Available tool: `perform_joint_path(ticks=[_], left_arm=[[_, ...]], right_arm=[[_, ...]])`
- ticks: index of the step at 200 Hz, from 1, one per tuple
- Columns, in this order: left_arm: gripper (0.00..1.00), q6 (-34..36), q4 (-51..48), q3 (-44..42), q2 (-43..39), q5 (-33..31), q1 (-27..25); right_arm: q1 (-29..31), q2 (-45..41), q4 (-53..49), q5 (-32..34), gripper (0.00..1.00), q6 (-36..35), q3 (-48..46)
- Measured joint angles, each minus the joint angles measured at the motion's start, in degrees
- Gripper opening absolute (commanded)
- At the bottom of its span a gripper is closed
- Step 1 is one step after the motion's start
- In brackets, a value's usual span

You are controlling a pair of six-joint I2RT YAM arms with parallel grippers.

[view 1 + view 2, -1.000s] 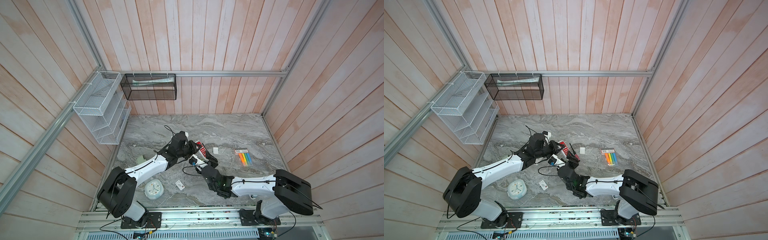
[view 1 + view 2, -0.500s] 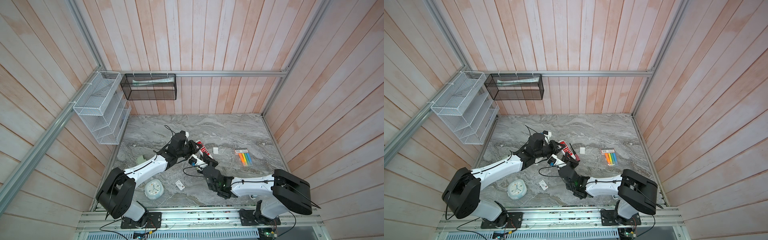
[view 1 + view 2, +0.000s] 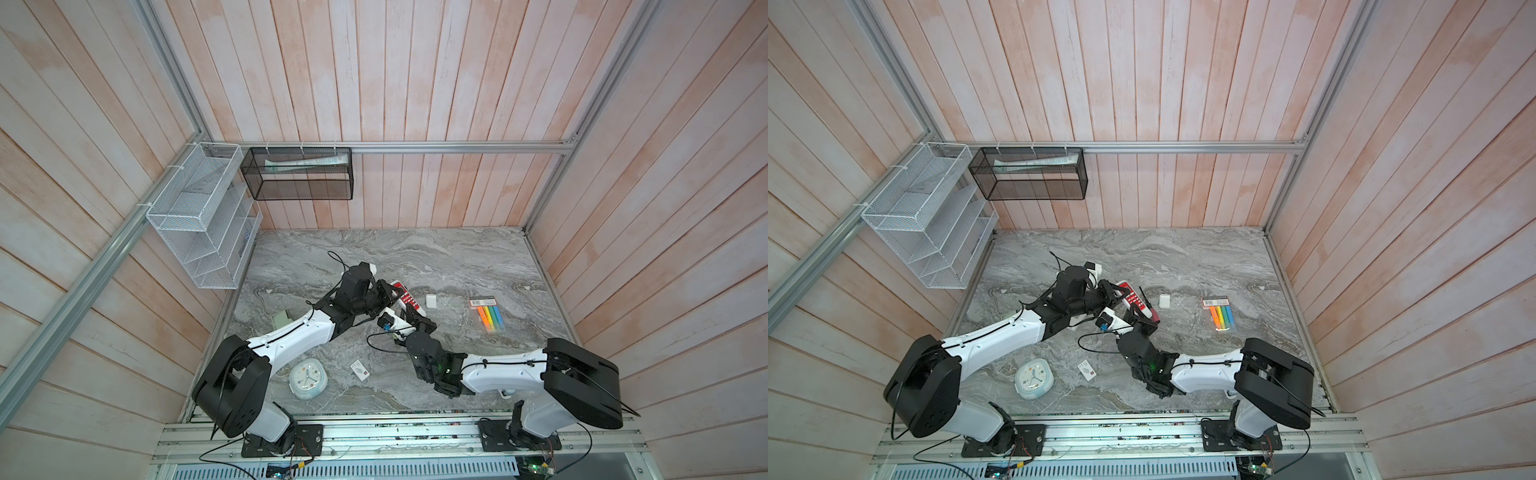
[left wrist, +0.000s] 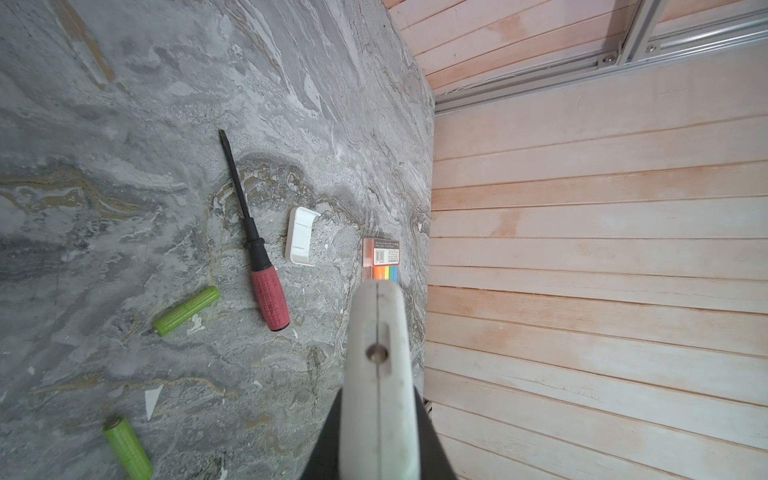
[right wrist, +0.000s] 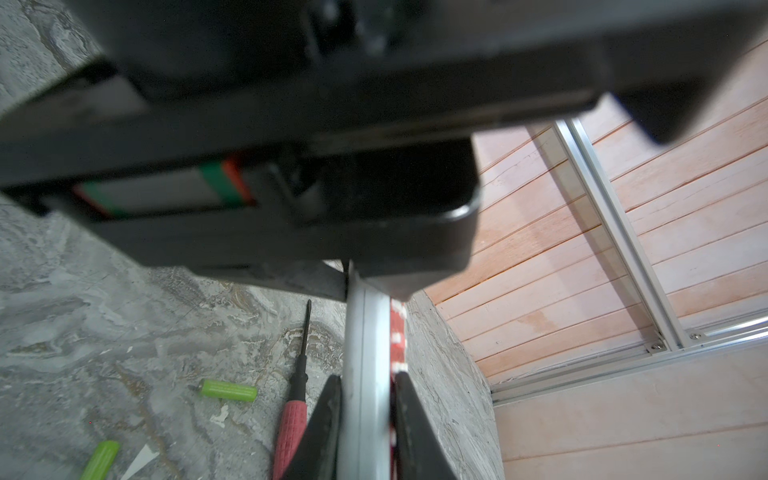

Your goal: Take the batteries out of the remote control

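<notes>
Currently the left gripper point(image 4: 378, 415) and right gripper point(image 5: 366, 380) are each clamped on the remote control point(image 4: 376, 324), held on edge over the table point(image 4: 124, 124). Two batteries point(image 4: 187, 309) lie loose beside the screwdriver point(image 4: 266, 286). Advise tipping the compartment downward, grips steady; remaining cells unseen.

Near the middle of the marble table point(image 3: 457, 257), the left gripper point(image 3: 390, 292) and the right gripper point(image 3: 415, 319) meet at a red-faced remote control point(image 3: 406, 298), one at each end. A small white cover point(image 3: 432, 301) and a highlighter pack point(image 3: 489, 316) lie toward the right edge. A clock point(image 3: 308, 377) and a card point(image 3: 360, 370) sit near the front edge.
</notes>
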Motion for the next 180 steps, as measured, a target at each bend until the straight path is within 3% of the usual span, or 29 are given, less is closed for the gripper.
perform_joint_path(ticks=[33, 76, 123, 155, 180], left_arm=[[0.14, -0.2, 0.7, -0.3, 0.0, 0.3, 0.2], [0.47, 0.8, 1.9, -1.2, 0.0, 1.8, 0.4], [0.72, 1.9, 3.3, -1.6, 0.0, 2.8, 0.6], [0.81, 2.6, 3.6, -2.2, -0.3, 2.7, 1.0], [0.94, 2.9, 3.8, -3.0, -1.3, 2.5, 2.0]], right_arm=[[-0.1, 0.0, 0.0, 0.0, 0.00, -0.1, 0.0], [-0.9, 0.0, -1.6, -0.1, 0.00, 0.2, 0.0], [-1.6, -0.9, -4.3, -0.7, 0.00, 2.6, -0.3], [-2.1, -3.3, -6.8, -1.9, 0.00, 5.8, -0.9], [-2.8, -5.9, -9.6, -4.3, 0.00, 9.3, -1.3]])
